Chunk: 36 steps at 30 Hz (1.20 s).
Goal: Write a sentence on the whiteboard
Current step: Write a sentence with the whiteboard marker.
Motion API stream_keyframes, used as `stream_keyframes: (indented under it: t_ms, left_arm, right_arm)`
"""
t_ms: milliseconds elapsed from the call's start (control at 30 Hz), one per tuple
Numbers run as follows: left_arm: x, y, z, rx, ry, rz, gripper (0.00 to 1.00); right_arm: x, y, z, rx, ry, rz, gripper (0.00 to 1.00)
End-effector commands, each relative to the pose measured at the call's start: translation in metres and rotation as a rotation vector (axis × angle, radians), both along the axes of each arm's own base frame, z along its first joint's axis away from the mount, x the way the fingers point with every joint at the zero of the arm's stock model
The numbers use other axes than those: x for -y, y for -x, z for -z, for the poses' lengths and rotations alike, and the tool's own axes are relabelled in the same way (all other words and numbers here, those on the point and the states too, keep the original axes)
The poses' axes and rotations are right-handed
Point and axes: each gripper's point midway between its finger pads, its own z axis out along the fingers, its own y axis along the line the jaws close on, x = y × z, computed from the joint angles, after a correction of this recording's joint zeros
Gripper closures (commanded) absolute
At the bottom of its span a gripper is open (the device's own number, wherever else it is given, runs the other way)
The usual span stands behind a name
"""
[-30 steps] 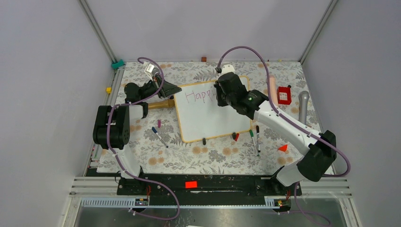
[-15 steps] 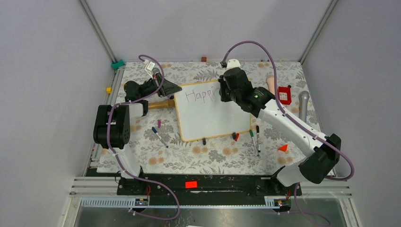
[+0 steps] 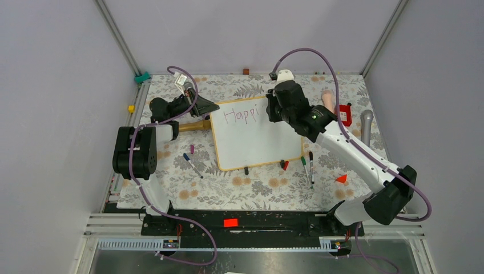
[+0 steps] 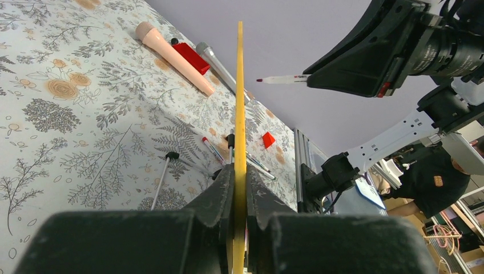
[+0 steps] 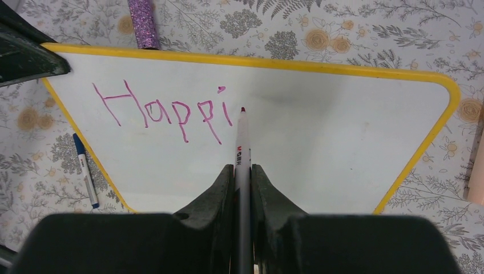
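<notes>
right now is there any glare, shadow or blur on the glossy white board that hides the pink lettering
Right wrist: the glossy white yellow-rimmed whiteboard shows a soft grey shadow right of the pink lettering "Happi", which stays sharp; the near fingers are blurred. Top external: no glare, lettering small but legible. Left wrist: board seen edge-on, so no lettering visible.

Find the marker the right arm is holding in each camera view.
Top external: not visible, hidden under the right gripper.
Left wrist: marker, upper right, tip off the board.
Right wrist: centre, between the jaws.
Shared landmark: the whiteboard.
</notes>
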Motion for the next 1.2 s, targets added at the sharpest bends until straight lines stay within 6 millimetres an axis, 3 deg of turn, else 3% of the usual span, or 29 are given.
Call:
stream_keyframes:
  t_ms: [0, 533, 700, 1167]
  left_arm:
    - [-0.001, 0.005, -0.012, 0.098, 0.005, -0.015, 1.00]
    - [-0.005, 0.014, 0.006, 0.087, -0.009, -0.039, 1.00]
    - [-0.005, 0.014, 0.011, 0.081, -0.021, -0.015, 1.00]
    - [0.003, 0.009, 0.009, 0.085, -0.017, 0.007, 1.00]
  right_arm:
    - [0.003, 0.008, -0.037, 0.067, -0.072, -0.024, 1.00]
    - [0.006, 0.020, -0.030, 0.054, -0.103, -0.037, 1.00]
    - [0.005, 0.019, -0.022, 0.045, -0.090, -0.042, 1.00]
    - [0.003, 0.008, -0.028, 0.088, -0.041, -0.059, 1.00]
